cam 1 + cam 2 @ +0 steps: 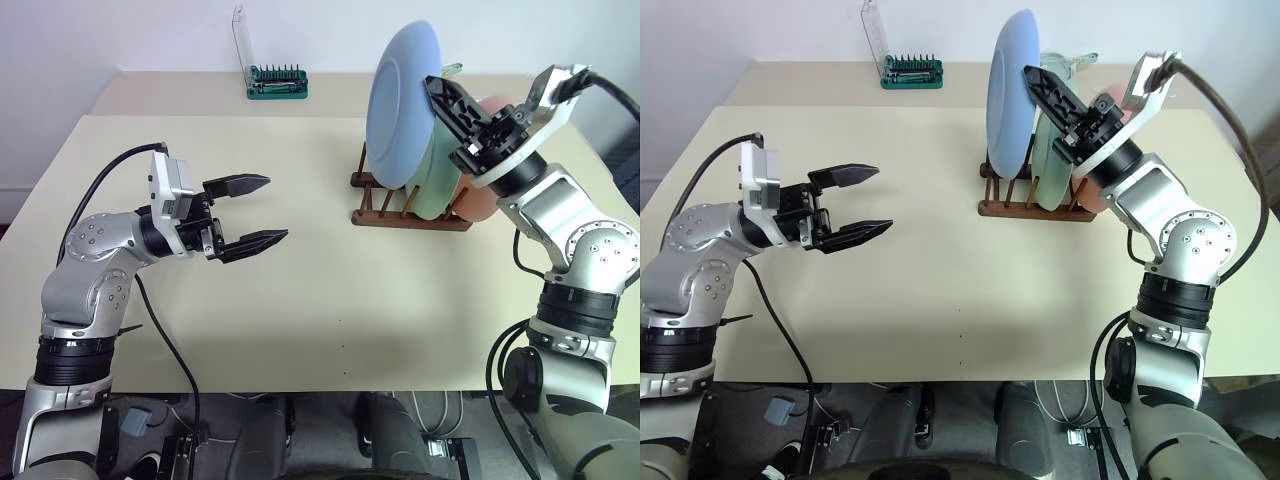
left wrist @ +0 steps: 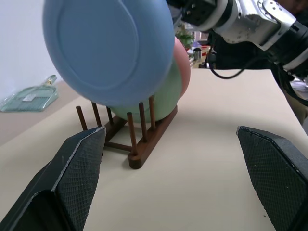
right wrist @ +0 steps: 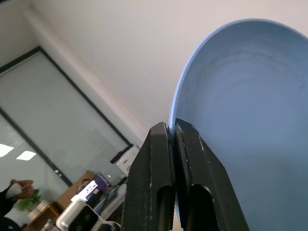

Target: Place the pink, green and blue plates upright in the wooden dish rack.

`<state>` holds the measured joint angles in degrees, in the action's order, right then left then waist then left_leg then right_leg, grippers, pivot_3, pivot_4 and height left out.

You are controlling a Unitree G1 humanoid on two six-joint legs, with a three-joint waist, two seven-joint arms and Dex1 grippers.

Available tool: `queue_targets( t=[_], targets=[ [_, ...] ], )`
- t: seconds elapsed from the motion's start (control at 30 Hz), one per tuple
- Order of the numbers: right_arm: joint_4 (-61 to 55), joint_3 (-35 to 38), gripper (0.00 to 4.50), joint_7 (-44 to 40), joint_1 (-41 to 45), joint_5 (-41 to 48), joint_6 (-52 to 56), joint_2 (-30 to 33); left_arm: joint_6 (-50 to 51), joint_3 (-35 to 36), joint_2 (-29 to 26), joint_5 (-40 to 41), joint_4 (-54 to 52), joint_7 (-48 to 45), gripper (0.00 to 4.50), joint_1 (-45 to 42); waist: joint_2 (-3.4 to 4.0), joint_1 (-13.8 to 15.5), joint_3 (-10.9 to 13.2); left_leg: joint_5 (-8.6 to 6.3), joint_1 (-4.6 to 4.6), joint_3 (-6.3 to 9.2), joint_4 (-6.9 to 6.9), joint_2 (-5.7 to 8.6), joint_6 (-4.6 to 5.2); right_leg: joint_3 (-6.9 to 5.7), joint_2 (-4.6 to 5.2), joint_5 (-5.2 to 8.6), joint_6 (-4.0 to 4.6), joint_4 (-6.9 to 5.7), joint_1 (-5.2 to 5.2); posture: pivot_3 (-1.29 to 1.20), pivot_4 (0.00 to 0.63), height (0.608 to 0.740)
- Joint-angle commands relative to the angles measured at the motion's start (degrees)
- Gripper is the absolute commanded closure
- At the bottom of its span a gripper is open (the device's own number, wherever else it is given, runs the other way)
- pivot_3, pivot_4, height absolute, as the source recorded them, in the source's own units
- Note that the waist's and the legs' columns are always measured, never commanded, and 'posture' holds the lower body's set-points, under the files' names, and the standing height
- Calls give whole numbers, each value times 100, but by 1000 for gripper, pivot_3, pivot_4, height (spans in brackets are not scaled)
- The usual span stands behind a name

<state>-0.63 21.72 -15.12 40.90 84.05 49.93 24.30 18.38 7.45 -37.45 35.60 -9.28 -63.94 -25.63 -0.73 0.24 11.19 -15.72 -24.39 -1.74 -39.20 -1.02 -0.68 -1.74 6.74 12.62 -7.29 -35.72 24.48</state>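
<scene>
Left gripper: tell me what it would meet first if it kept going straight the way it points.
Probably the wooden dish rack and the blue plate above it; the left gripper points across bare table toward them, though depth is hard to judge.

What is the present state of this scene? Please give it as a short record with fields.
blue plate: upright, held over the front pegs of the wooden dish rack, not yet seated
green plate: standing in the rack, behind the blue one
pink plate: standing in the rack, rearmost
right tool: shut on the blue plate's rim
left tool: open, holds nothing, above the table
background: green bit case at the far edge
</scene>
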Motion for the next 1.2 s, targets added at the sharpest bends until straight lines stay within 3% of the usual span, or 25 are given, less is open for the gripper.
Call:
queue_targets(
  t=[0.03, 0.47, 0.77, 1.2],
  targets=[
    [-68, 28, 4466, -97, 23, -97, -111, -57, -117, 55, -38, 11, -177, -18, 0, -108, 0, -3, 0, 0, 0, 0, 0, 0, 0, 0, 0, 0, 0, 0, 0, 0, 150, 724],
    [377, -142, 4466, -355, -68, -998, -146, -71, -134, 131, -103, 23, -262, -16, 0, 48, 0, 1, 0, 0, 0, 0, 1, 0, 0, 0, 0, 0, 0, 16, 0, 0, 150, 724],
    [-47, -218, 61, -587, -56, -972, 107, -70, -87, 121, -99, 70, -247, -64, 0, 92, 0, 1, 0, 0, 0, 0, 1, 0, 0, 0, 0, 0, 0, 17, 0, 0, 150, 724],
    [-735, 166, 61, -1280, 190, -1232, -493, 528, -63, 49, -33, 77, -203, -103, 0, -47, 1, 27, 0, 0, -1, 1, 1, 0, 0, -1, 0, 0, 0, 21, 0, 0, 150, 724]
  ],
)
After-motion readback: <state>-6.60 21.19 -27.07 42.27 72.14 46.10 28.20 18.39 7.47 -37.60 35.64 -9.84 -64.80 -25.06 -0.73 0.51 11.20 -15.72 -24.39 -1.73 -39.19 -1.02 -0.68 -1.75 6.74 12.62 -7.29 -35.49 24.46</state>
